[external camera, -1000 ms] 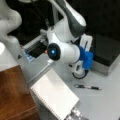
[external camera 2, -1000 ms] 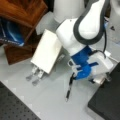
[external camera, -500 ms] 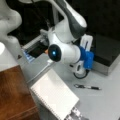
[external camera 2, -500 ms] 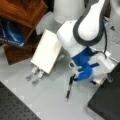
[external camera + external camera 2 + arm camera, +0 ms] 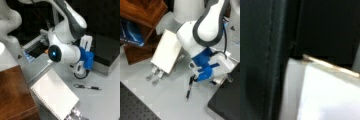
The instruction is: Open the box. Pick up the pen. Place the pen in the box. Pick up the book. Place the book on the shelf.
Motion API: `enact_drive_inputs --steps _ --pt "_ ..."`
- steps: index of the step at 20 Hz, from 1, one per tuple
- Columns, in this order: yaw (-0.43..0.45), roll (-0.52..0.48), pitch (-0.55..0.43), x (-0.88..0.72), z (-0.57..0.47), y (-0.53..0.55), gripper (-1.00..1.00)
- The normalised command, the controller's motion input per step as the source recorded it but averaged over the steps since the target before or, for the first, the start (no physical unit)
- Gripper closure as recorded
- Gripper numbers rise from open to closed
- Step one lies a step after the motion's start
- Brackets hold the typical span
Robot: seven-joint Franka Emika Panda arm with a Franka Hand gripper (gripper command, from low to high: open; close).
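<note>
Wrist view: only a dark panel and a pale, edge-lit face close up; nothing identifiable, claw not visible there.

In a front view, nearest the bottom edge of the surface [image 5: 110, 105], the book [image 5: 53, 96] lies flat, spiral edge toward the shelf [image 5: 13, 95] just beside it. Book not yet on shelf.

Further in, the pen [image 5: 87, 87] lies loose on the surface, between book and box. Not picked up.

Above the pen, the claw [image 5: 80, 72] hangs low with its blue mount, near the front side of the box [image 5: 107, 50]. It's released; nothing seen held. In a front view it sits right over the pen's upper end [image 5: 191, 80].

Box at the far right edge: black lid looks down, so I'd judge it closed. Contents hidden.

Judgement: none of the five steps visibly done.
</note>
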Motion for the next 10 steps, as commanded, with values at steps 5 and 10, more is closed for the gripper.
enact_drive_inputs --steps 5,10 --pt "0.027 0.187 -0.062 0.09 -0.08 -0.1 -1.0" --pt "0.038 0.183 -0.066 0.07 -0.09 -0.13 -1.0"
